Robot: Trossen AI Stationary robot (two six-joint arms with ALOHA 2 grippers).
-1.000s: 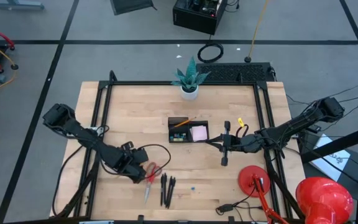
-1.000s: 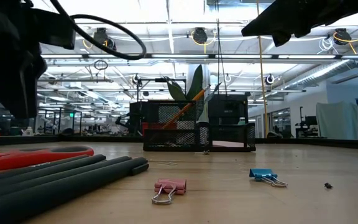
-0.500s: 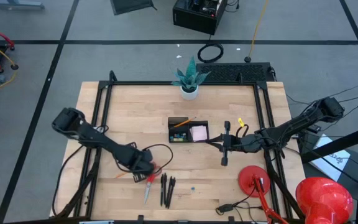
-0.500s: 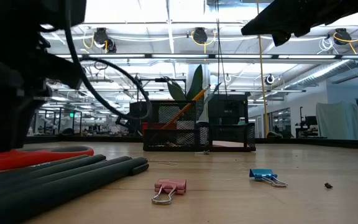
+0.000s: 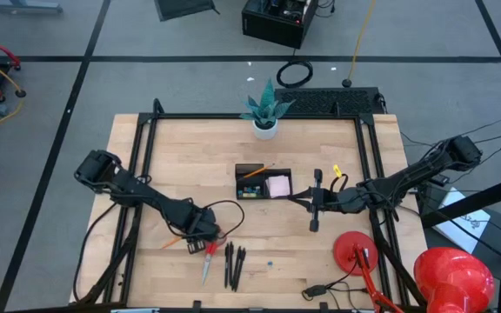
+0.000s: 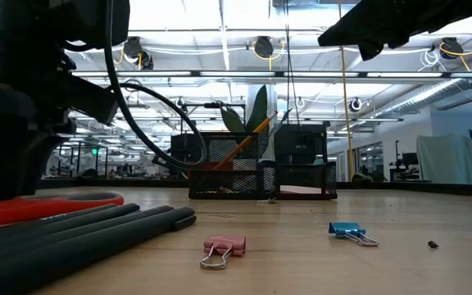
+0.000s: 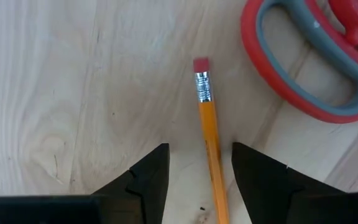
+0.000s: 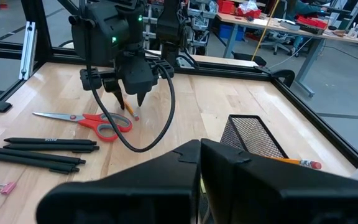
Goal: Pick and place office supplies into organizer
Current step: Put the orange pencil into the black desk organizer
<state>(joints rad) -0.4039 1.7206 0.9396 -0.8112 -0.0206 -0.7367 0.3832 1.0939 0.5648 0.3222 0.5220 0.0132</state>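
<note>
An orange pencil (image 7: 209,130) with a pink eraser lies flat on the table, close to the red-handled scissors (image 7: 309,62). My left gripper (image 7: 201,171) points down over it, open. Its fingers stand on either side of the pencil's shaft without touching it, also seen in the right wrist view (image 8: 130,98). Four black pens (image 5: 233,261) lie beside the scissors (image 5: 209,256). The black mesh organizer (image 5: 263,183) holds another pencil (image 5: 255,171) and a pink sticky-note pad (image 5: 277,185). My right gripper (image 8: 201,163) waits shut and level, to the organizer's right.
A pink clip (image 6: 222,248) and a blue clip (image 6: 349,232) lie near the front edge. A potted plant (image 5: 264,122) stands at the far edge, and a red round-based object (image 5: 353,250) at the near right. A black cable (image 5: 229,213) loops beside my left gripper.
My left gripper has come down toward the table and shifted a little to the right, over the pencil beside the scissors, turning somewhat at the wrist. The things on the table have stayed where they were.
</note>
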